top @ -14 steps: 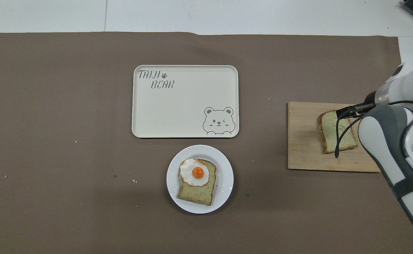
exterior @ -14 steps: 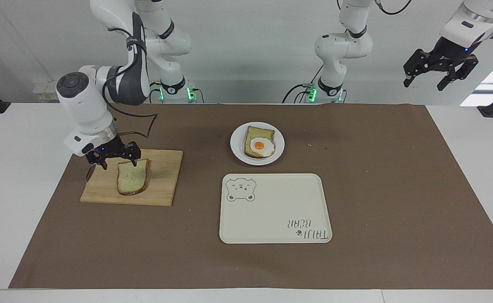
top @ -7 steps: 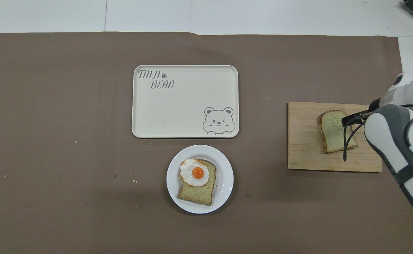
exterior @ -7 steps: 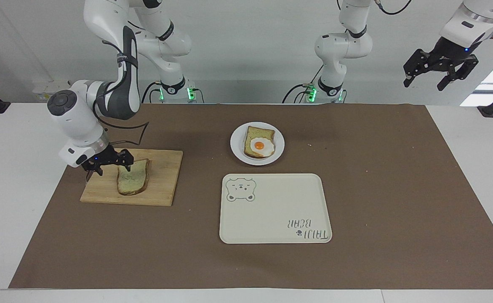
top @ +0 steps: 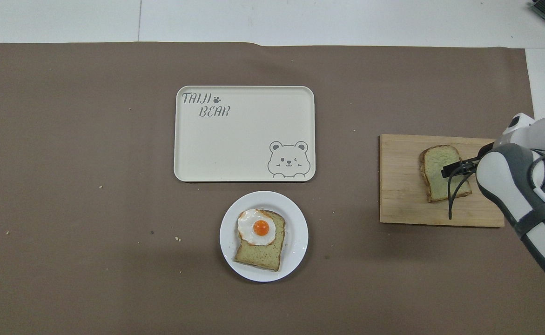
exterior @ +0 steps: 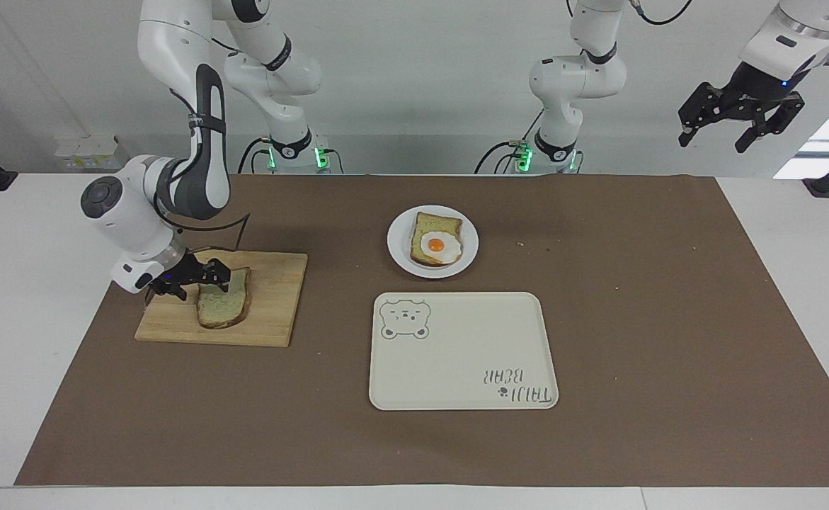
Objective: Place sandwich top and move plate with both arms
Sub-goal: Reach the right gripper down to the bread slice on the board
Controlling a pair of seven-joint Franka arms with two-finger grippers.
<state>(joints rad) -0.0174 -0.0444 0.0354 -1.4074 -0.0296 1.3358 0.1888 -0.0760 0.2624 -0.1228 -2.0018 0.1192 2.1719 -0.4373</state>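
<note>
Right gripper (exterior: pixel 189 278), black fingers spread, straddles an edge of the plain tan toast slice (exterior: pixel 223 306) on the wooden cutting board (exterior: pixel 272 304) at the right arm's end: grasp pending. Next: close, lift, carry to the round white plate (exterior: pixel 398 251) holding egg-topped toast (exterior: pixel 436 241). Left gripper (exterior: pixel 738 117) waits aloft, open.

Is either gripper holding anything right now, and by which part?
Nothing is held. The right gripper is open, low at the plain bread slice's edge on the cutting board; the left gripper waits open in the air.
</note>
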